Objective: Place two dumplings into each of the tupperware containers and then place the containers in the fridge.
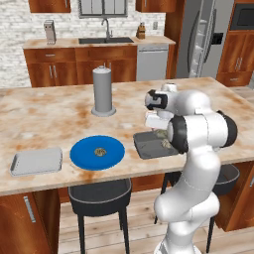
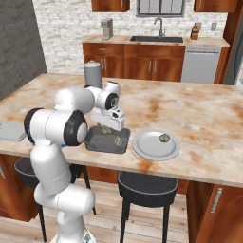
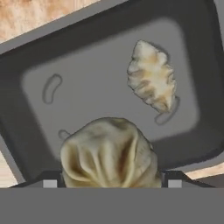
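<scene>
Up close, the spread end effector (image 3: 112, 183) flanks a dumpling (image 3: 109, 153) over the dark container (image 3: 26, 65), with another dumpling (image 3: 152, 75) inside.

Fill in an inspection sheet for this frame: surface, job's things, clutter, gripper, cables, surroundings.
Surface: marbled tan island counter.
Job's things: dark grey container at the near edge, one dumpling lying in it, a second dumpling between the fingertips above it; light grey container holds nothing; one dumpling on the blue plate, one on the light-grey plate; fridge doors open.
Clutter: paper towel holder.
Gripper: gripper over the dark container, jaws wide around the dumpling; grip or release unclear.
Cables: nothing seen.
Surroundings: stools, sink, dishwasher, wooden cabinets.
</scene>
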Robot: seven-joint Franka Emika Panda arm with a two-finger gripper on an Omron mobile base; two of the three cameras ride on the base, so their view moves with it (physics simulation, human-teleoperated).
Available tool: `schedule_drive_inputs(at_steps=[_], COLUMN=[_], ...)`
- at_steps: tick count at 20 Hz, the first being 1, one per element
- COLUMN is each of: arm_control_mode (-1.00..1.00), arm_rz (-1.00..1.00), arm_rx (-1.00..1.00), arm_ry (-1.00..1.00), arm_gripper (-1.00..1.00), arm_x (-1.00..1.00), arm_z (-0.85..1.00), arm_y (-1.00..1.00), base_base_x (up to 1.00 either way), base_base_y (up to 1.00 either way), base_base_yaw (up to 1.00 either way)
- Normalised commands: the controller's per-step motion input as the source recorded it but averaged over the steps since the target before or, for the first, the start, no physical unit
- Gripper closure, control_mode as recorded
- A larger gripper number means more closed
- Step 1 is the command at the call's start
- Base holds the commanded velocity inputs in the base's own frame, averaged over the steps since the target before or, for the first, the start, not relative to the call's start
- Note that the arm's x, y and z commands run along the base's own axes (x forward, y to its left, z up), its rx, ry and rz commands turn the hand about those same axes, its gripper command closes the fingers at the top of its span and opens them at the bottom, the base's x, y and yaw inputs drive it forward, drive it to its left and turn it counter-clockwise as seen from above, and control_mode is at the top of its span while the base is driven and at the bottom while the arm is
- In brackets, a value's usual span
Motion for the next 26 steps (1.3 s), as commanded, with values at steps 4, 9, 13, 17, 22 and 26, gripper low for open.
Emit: schedule_drive_inputs(at_steps=[4, 9, 13, 17, 22, 26], arm_control_mode=[-1.00, -1.00, -1.00, -1.00, -1.00, -1.00], arm_rz=[0.19, 0.15, 0.14, 0.12, 0.11, 0.09], arm_rx=[0.00, 0.00, 0.00, 0.00, 0.00, 0.00], arm_ry=[0.02, 0.01, 0.00, 0.00, 0.00, 0.00], arm_gripper=[1.00, 1.00, 1.00, 1.00, 1.00, -1.00], arm_x=[0.52, 0.13, 0.18, 0.00, 0.00, 0.00], arm_z=[-0.01, -0.41, -0.39, -0.22, -0.33, -0.20], arm_y=[0.10, 0.24, 0.08, 0.00, 0.00, 0.02], base_base_x=[0.00, 0.00, 0.00, 0.00, 0.00, 0.00], base_base_y=[0.00, 0.00, 0.00, 0.00, 0.00, 0.00], base_base_yaw=[0.00, 0.00, 0.00, 0.00, 0.00, 0.00])
